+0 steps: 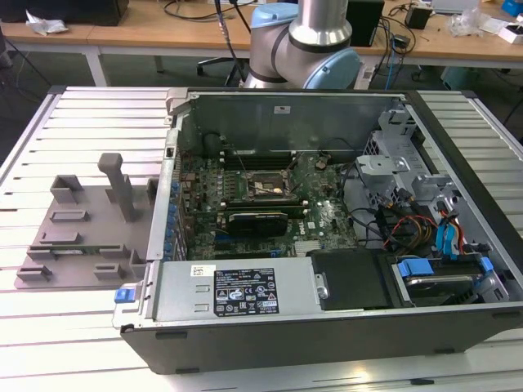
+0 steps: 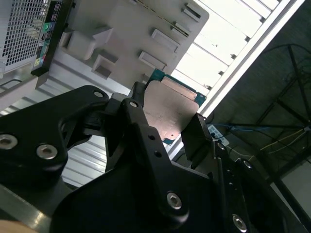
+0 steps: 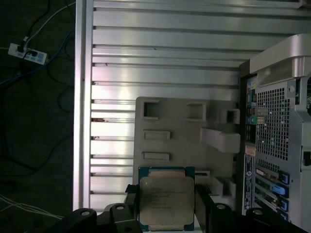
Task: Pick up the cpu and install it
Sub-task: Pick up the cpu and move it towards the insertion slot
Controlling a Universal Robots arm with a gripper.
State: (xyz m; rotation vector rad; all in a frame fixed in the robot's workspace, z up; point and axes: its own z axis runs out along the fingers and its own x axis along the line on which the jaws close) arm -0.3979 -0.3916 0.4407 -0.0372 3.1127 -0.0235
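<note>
The black gripper (image 2: 167, 116) is clamped on the small flat square chip with the silver-grey top: the cpu (image 3: 166, 199). In both wrist views its black fingers (image 2: 195, 138) press on two sides of the chip, and the chip looks flat in the hold.

Just beyond the chip lies the grey plastic fixture tray (image 3: 184, 126) with its raised blocks. The chip seems to hang above it, but I cannot tell how high. The tray rests on the silver slatted metal table (image 3: 160, 53).

In the exterior view the tray sits at the left middle of the frame, and the big open grey computer case (image 1: 245, 302) stands in the middle and right. Farther in, near the middle of the frame, is the black rectangular socket frame (image 1: 263, 186) on the green board.

So the pick-up looks done and the carry is the step in hand. Putting the chip in is not yet done. I think it calls for a steady grip, a flat chip, and corners lined up square with the socket.
</note>
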